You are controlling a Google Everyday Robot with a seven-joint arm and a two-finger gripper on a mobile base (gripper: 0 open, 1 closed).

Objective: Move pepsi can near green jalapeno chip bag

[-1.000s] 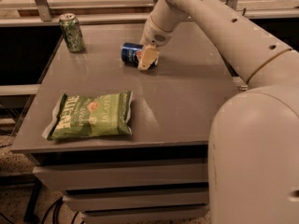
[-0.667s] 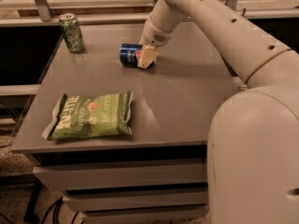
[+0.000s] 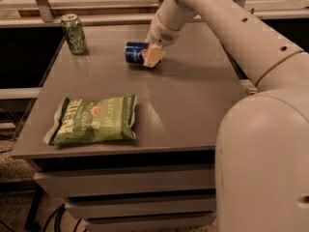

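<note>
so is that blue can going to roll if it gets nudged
Probably yes: the blue can lies on its side on the table, so a sideways push would likely roll it. It looks like rigid metal, so it should keep its shape. The gripper sits at one end, which may steady it.

- The tool (image 3: pixel 153 56), at the back of the bench (image 3: pixel 193 105), covers the right end of the pepsi can (image 3: pixel 134 52); its grip there cannot be made out.
- The arm (image 3: pixel 231 23) runs off the top edge and hides the bench's far right corner.
- The robot body (image 3: pixel 263 168) is cut by the right and bottom edges.
- Smaller print on the green jalapeno chip bag (image 3: pixel 94 120) is too small to read.
</note>
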